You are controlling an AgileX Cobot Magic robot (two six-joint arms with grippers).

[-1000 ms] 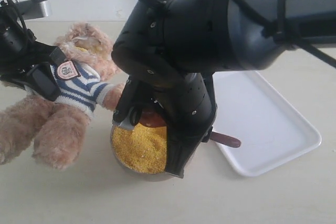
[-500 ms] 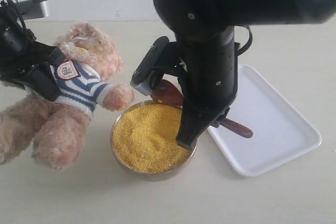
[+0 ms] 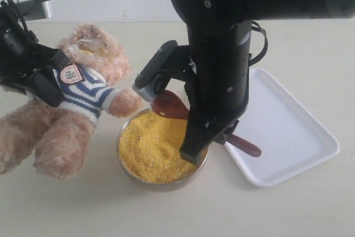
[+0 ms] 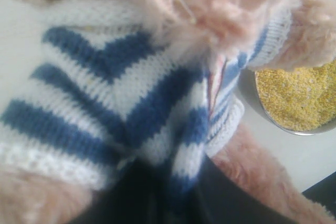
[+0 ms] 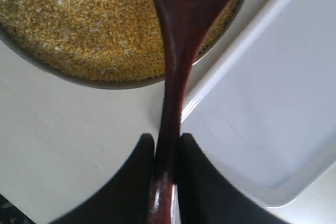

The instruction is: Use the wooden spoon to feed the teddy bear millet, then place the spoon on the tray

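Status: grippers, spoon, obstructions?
Left gripper: jaws shut on teddy bear. Right gripper: jaws shut on spoon handle, spoon head over millet. Nothing between spoon and tray.

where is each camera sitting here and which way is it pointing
Exterior: off the arms, looking down at the teddy bear, millet and tray; left arm and right arm show.
Left wrist: on the left arm, close against the bear's striped shirt; left gripper shows as dark tips.
Right wrist: on the right arm, facing millet and tray; right gripper shut on the wooden spoon shows.
Shared: both wrist views catch the millet in its metal bowl.
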